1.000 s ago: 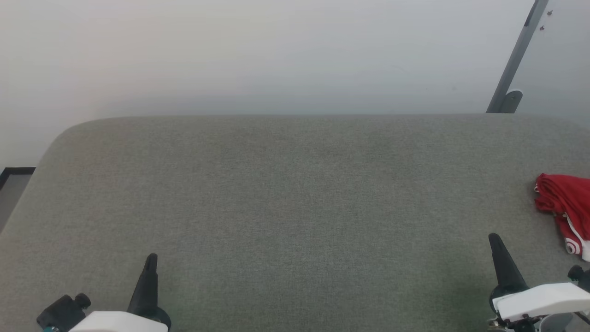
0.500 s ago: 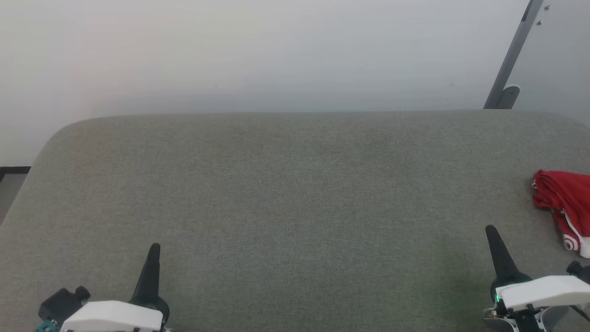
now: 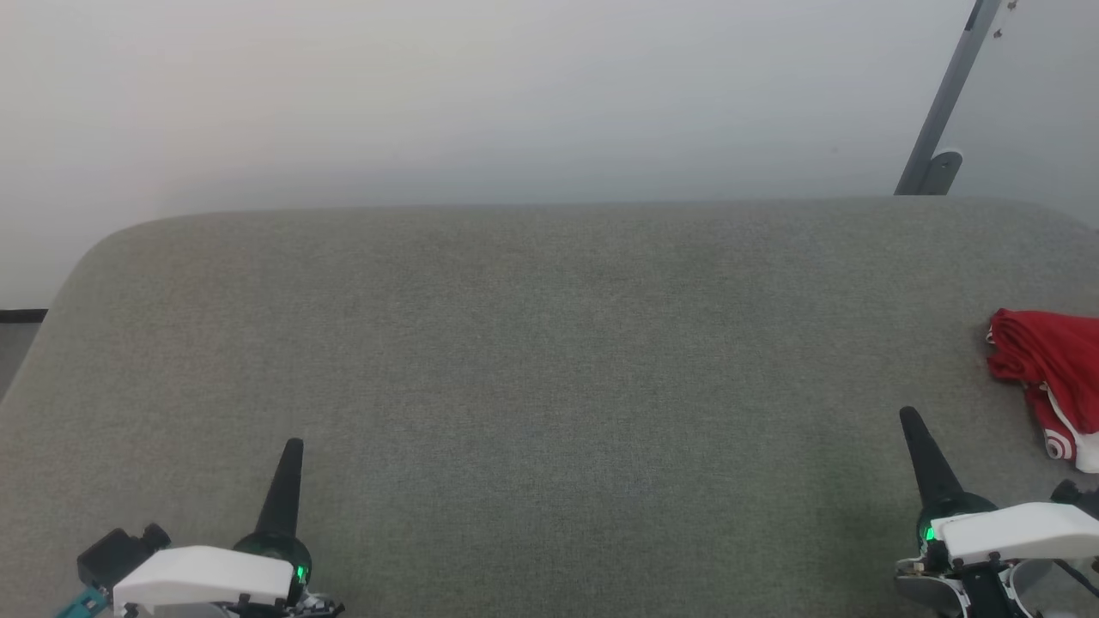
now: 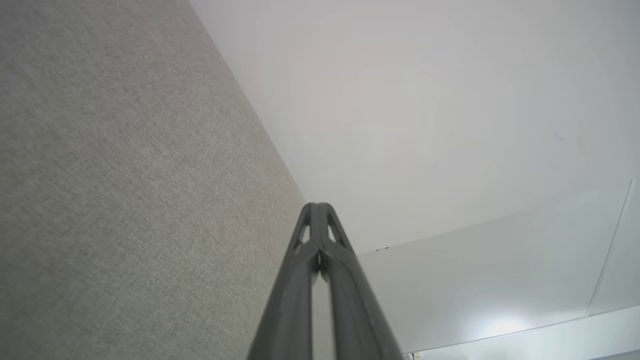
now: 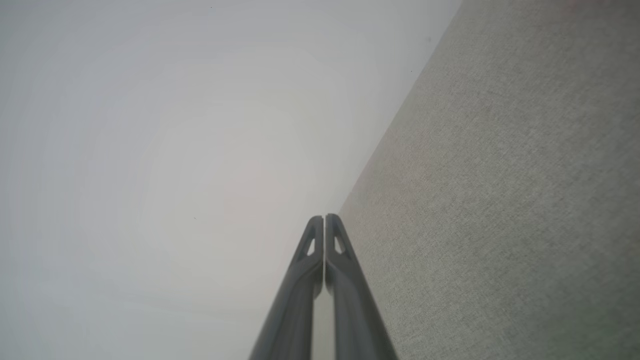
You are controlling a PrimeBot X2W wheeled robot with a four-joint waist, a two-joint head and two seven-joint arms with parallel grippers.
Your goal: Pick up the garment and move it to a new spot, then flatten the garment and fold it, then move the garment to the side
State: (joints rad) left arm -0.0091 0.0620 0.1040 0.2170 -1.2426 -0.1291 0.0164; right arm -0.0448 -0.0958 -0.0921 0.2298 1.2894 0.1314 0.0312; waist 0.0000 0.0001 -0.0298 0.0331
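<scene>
The garment (image 3: 1047, 369) lies folded at the far right of the grey fabric surface (image 3: 549, 360), red with a white striped sleeve end, partly cut off by the view's edge. My right gripper (image 3: 908, 419) is at the lower right, shut, a short way left of and nearer than the garment, touching nothing. My left gripper (image 3: 294, 448) is at the lower left, shut and holding nothing. In the left wrist view the left gripper (image 4: 316, 206) has its fingers pressed together. In the right wrist view the right gripper (image 5: 323, 218) is likewise closed tip to tip.
A pale wall (image 3: 481, 94) rises behind the surface's rounded far edge. A grey slanted metal bar (image 3: 940, 103) with a foot stands at the back right. Dark floor trim (image 3: 21, 316) shows past the left edge.
The head camera has shifted, sliding the whole scene slightly up and left. Both grippers show higher in the view, and green lights now show on both wrists.
</scene>
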